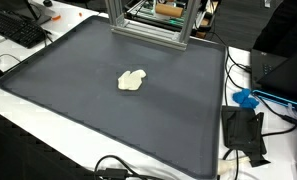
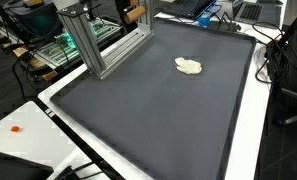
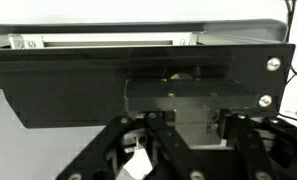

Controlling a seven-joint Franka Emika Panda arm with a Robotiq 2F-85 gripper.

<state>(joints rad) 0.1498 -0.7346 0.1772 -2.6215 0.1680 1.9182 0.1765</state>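
Gripper (image 3: 193, 168) seen in wrist view: black linkages rise from the bottom edge on either side of a dark housing. The fingertips are cut off by the picture edge, so I cannot tell whether the fingers are spread or pressed together. A small white scrap (image 3: 138, 164) shows among the near-side links, too blurred to identify, and whether it is gripped cannot be told. Ahead of the gripper a black bar (image 3: 138, 60) runs across the whole view, with two screws (image 3: 274, 64) at one end and a pale strip above it. In both exterior views a cream lump (image 1: 133, 80) (image 2: 189, 66), irregular and slightly crumpled, lies flat on a dark grey mat (image 1: 78, 115) (image 2: 148, 120) with a raised rim. The lump sits alone near mid-mat, somewhat closer to the frame end, well apart from every rim and touching nothing else. An aluminium frame (image 1: 148, 28) (image 2: 100, 40) stands on that end of the mat. The mat rests on a white table (image 1: 18, 118) (image 2: 23, 148). Off the mat, in an exterior view: a keyboard (image 1: 23, 30) by one corner, a blue item (image 1: 246, 99) and a black box (image 1: 243, 130) with cables along one side. In an exterior view, a small orange spot (image 2: 16, 129) on the table.
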